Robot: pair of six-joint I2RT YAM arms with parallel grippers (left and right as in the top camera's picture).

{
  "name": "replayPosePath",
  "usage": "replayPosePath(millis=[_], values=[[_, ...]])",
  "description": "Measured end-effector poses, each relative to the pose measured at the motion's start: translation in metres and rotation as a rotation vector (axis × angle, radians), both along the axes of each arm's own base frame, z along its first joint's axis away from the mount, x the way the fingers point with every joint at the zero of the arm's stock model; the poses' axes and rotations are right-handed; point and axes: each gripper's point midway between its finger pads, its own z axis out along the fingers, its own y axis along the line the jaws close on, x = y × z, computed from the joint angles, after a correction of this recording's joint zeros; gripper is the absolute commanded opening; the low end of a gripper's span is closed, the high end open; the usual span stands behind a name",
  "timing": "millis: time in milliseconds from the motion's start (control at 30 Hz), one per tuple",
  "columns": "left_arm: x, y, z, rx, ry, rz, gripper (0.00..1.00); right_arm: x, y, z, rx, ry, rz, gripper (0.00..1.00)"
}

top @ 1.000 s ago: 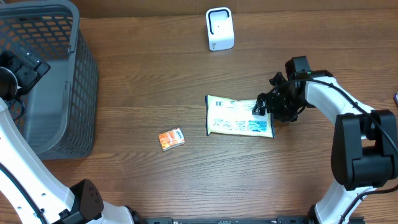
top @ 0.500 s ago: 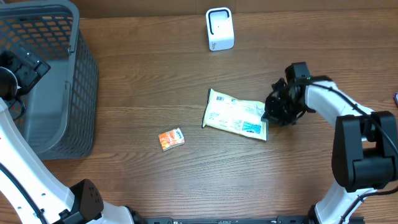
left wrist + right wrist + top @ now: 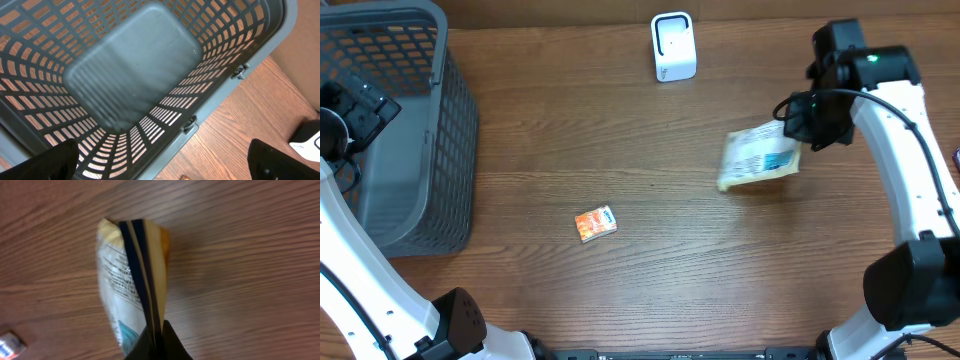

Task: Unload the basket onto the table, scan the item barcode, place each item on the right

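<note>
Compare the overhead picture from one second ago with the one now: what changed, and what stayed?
The right gripper shut on the packet, lifted it off the table and carried it right, toward the far side. The orange box, scanner and basket stayed put.

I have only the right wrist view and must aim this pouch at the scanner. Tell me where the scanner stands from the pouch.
Observer: The white scanner stands upright near the far edge of the table, to the left of the pouch and farther from the robot's base.
Operator: Report what lies between them.
Observer: Only bare wood. The small orange packet lies nearer the base and well to the left, off that line.
Operator: Now give me the left arm.
Observer: The left gripper hangs open above the grey basket at the table's left end, far from the pouch.
</note>
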Motion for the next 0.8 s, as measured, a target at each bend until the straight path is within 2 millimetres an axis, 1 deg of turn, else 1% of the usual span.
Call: replayPosePath(millis=[100,133,233,333,433,500,567,700,800], values=[[0.0,0.0,0.0,0.0,0.0,0.001,1.0,-0.001,-0.016,0.013,-0.086,-0.015,-0.038,0.04],[0.0,0.0,0.0,0.0,0.0,0.0,1.0,-0.002,-0.022,0.014,-0.117,-0.013,-0.051,0.04],[0.0,0.0,0.0,0.0,0.0,0.0,1.0,-0.007,-0.03,0.018,-0.166,-0.001,-0.067,0.04],[0.0,0.0,0.0,0.0,0.0,0.0,1.0,-0.007,-0.031,0.021,-0.187,-0.005,-0.067,0.04],[0.0,0.0,0.0,0.0,0.0,0.0,1.0,-0.007,-0.024,0.022,-0.197,-0.01,-0.048,0.04],[0.0,0.0,0.0,0.0,0.0,0.0,1.0,-0.007,-0.015,0.022,-0.196,-0.014,-0.027,0.04],[0.0,0.0,0.0,0.0,0.0,0.001,1.0,-0.005,0.0,0.022,-0.176,-0.031,0.004,0.04],[0.0,0.0,0.0,0.0,0.0,0.0,1.0,0.004,0.041,0.023,-0.124,-0.09,0.074,0.04],[0.0,0.0,0.0,0.0,0.0,0.0,1.0,0.003,0.082,0.013,-0.081,-0.118,0.147,0.06]])
